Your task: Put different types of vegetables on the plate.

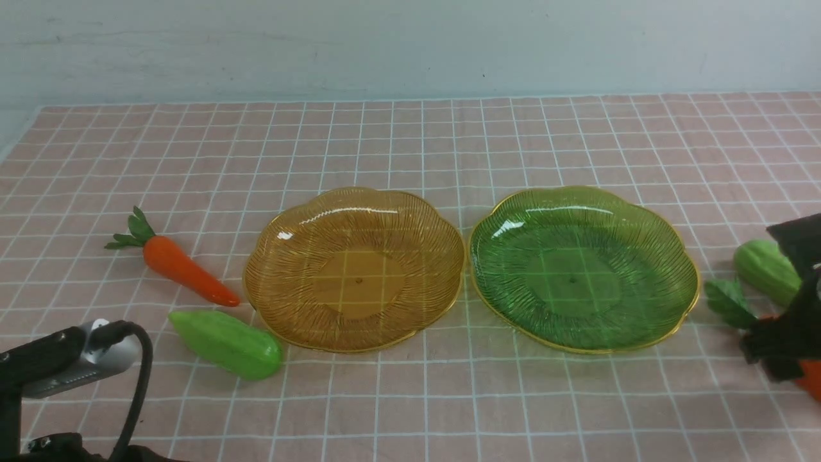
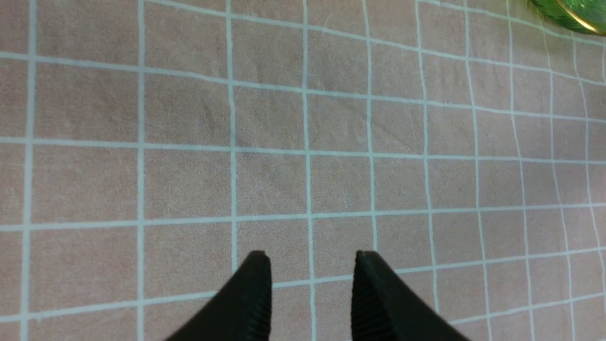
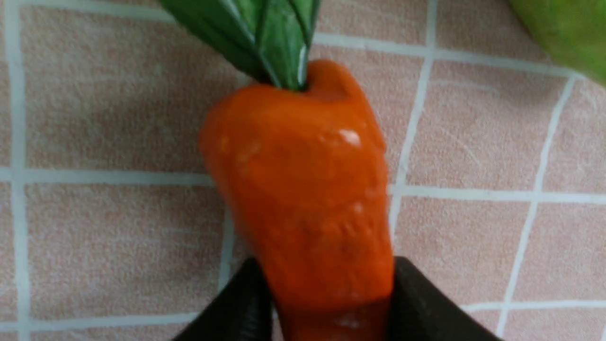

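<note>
Orange carrot (image 3: 303, 180) pinched in my right tool (image 3: 334, 289), grasp step; next, lift toward plate (image 1: 573, 282). Left tool (image 2: 312, 270) open.

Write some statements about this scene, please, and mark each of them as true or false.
1. The brown plate is to the left of the green plate. True.
2. A gourd lies on the brown plate. False: that plate is empty, and the left gourd lies on the table.
3. The right gripper has its fingers on both sides of a carrot. True.
4. The left gripper holds a gourd. False: its fingers are apart with nothing between them.
5. The left carrot is on the green plate. False: it lies on the table, left of the brown plate.
</note>
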Available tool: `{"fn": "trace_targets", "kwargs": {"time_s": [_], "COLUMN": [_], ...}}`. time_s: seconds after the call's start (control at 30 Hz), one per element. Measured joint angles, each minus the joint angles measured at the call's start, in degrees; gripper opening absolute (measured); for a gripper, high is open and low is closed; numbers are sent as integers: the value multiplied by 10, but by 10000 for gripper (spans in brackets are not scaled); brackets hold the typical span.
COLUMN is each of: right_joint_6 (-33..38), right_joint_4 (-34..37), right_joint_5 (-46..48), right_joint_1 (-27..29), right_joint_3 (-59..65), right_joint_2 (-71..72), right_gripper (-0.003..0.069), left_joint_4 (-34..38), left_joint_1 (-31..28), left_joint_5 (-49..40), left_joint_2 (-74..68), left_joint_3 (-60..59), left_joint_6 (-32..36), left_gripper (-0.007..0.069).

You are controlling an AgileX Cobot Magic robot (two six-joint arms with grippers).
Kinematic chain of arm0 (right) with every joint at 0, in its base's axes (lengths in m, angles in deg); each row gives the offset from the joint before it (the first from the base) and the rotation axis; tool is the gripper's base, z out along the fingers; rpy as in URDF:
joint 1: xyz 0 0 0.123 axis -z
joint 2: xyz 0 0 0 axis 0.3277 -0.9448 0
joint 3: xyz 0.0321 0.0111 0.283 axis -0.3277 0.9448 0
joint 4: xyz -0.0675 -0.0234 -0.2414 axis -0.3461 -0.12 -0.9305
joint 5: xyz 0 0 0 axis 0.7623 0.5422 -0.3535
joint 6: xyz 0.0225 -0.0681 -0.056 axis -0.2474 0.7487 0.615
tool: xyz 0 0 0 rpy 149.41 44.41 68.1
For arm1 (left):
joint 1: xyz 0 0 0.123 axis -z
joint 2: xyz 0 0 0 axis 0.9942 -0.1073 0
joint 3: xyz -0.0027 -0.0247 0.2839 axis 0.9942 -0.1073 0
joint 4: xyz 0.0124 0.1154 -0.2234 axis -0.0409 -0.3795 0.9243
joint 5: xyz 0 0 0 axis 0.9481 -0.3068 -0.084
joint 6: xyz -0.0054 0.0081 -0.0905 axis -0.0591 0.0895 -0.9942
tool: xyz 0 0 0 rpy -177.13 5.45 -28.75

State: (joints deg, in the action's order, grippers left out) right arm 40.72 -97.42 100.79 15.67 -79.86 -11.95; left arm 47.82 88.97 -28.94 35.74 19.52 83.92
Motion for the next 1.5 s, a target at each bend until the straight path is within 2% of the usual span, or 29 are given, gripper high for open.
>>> {"fn": "trace_targets", "kwargs": {"time_s": [0.03, 0.13, 0.27, 0.3, 0.4, 0.47, 0.53, 0.6, 0.73, 0.83, 0.87, 1.0, 1.1, 1.23, 1.33, 1.4, 1.5], "right_joint_6": [3, 7, 27, 42, 134, 179, 195, 204, 206, 200, 191, 155, 111, 87, 85, 85, 83], "right_joint_4": [1, 15, 93, 125, 288, 344, 361, 361, 337, 276, 239, 117, 34, -21, -70, -82, -73], "right_joint_5": [20, 87, 168, 169, 120, 86, 59, 36, 21, 37, 51, 102, 120, 121, 117, 120, 152], "right_joint_1": [0, 0, 0, 0, -4, -17, -29, -42, -45, -38, -32, -13, -3, -2, -2, -2, -2], "right_joint_3": [-13, -68, -168, -190, -241, -250, -250, -255, -275, -297, -304, -309, -309, -309, -316, -320, -344], "right_joint_2": [4, 23, 47, 47, 21, -11, -38, -71, -103, -106, -106, -111, -138, -172, -194, -197, -199], "right_gripper": [229, 239, 239, 239, 239, 239, 241, 289, 483, 622, 655, 685, 679, 651, 598, 522, 335], "left_joint_4": [0, 0, 0, 0, 0, -1, -7, -21, -27, -28, -29, -30, -29, -26, -24, -24, -24], "left_joint_1": [0, 0, 0, 0, 0, 0, 0, 0, 0, 0, 0, 0, 0, 0, 0, 0, 0], "left_joint_5": [-5, -6, -6, -6, -6, -6, -5, -5, -4, -4, -4, -4, 1, 21, 23, 23, 23], "left_joint_2": [0, 0, 0, 0, 0, 0, 0, 0, 0, 0, 0, 0, 0, 0, 0, 0, 0], "left_joint_3": [0, 0, 0, 0, 0, 0, 0, 0, 0, 0, 0, 0, 0, 0, 0, 0, 0], "left_joint_6": [0, 0, 0, 0, 0, 2, 4, 5, 4, 4, 4, 4, 4, 4, 4, 4, 4], "left_gripper": [228, 227, 227, 227, 227, 227, 227, 227, 227, 228, 228, 228, 228, 228, 228, 228, 228]}}
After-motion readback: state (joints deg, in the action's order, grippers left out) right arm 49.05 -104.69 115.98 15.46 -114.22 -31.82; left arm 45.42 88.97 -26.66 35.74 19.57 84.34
